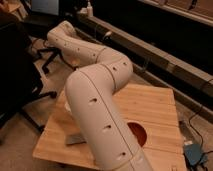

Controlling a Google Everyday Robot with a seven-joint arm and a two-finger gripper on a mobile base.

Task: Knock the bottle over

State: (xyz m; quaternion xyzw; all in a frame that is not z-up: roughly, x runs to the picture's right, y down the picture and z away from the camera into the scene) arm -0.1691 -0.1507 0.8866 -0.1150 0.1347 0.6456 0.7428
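Note:
The bottle is mostly hidden; only a sliver of a whitish cup-like cylinder shows at the arm's left edge. My big white arm fills the middle of the camera view. It rises from the bottom edge, bends at an elbow and runs back to a far joint at the upper left. The gripper is not in view; it lies beyond the far joint or behind the arm. A slice of the round red bowl peeks out to the right of the arm on the wooden table.
A flat grey piece lies on the table's left front, partly behind the arm. A black office chair stands left of the table. A dark bench with cables runs behind. A blue-grey box sits on the floor at right.

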